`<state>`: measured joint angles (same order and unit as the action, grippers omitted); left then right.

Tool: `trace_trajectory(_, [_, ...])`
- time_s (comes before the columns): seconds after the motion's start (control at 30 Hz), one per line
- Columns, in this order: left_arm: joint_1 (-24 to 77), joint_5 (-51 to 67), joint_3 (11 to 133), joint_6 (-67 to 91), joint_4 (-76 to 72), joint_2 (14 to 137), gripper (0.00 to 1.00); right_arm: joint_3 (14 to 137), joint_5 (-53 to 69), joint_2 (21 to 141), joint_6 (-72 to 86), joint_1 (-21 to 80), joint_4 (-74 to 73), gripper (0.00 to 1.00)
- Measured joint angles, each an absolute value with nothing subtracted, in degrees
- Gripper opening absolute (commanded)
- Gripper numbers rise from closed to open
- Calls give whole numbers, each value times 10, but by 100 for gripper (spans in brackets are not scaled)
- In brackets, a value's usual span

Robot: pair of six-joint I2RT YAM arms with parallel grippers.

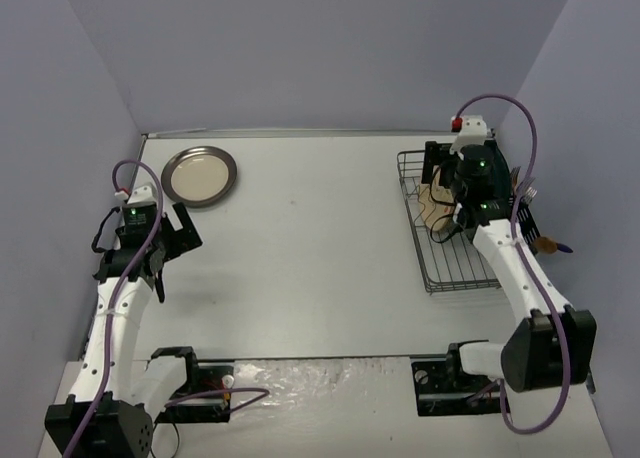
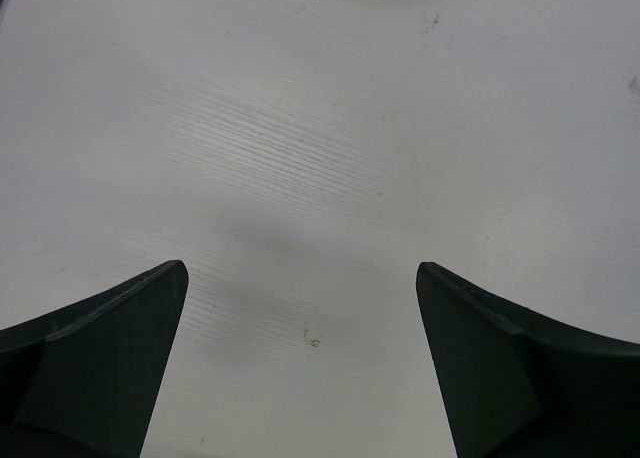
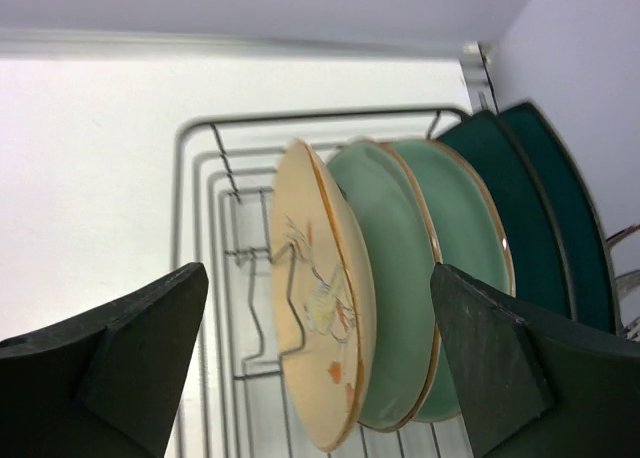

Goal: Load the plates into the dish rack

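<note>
Right wrist: right hand [image 3: 318, 273] spread open astride cream floral plate [image 3: 310, 308], which stands in dish rack [image 3: 205, 178] beside mint plates [image 3: 400, 268]. A careless retreat could clip its rim and topple it. Left hand [image 2: 300, 268] open; rimmed plate [image 1: 199, 175] waits on surface [image 1: 320, 258].

My right jaws stand wide apart over the dish rack [image 3: 177, 218]. Five plates on edge block the way ahead: a cream floral plate [image 3: 315, 298] nearest, two mint plates [image 3: 395, 268] close behind it, two teal plates [image 3: 530, 208] beyond. The rack's near end is bare wire. The right wall [image 1: 600, 98] crowds its outer side. My left jaws, also wide, hang over bare table [image 2: 320, 128]; only a rimmed plate [image 1: 199, 175] lies ahead.
</note>
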<state>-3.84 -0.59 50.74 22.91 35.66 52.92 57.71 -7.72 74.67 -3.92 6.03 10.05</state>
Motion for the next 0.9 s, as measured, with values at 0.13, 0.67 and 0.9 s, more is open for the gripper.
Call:
trace_trajectory(0.13, [-40,7,507,260,341,543,97,596,-4,683,9,61,99,100])
trace_trajectory(0.67, [-135,93,372,574,-96,794,97,450,282,571,272,132,294,100])
trace_trajectory(0.9, [-140,123,415,668,-275,967,90,439,321,577,305,153,325,100])
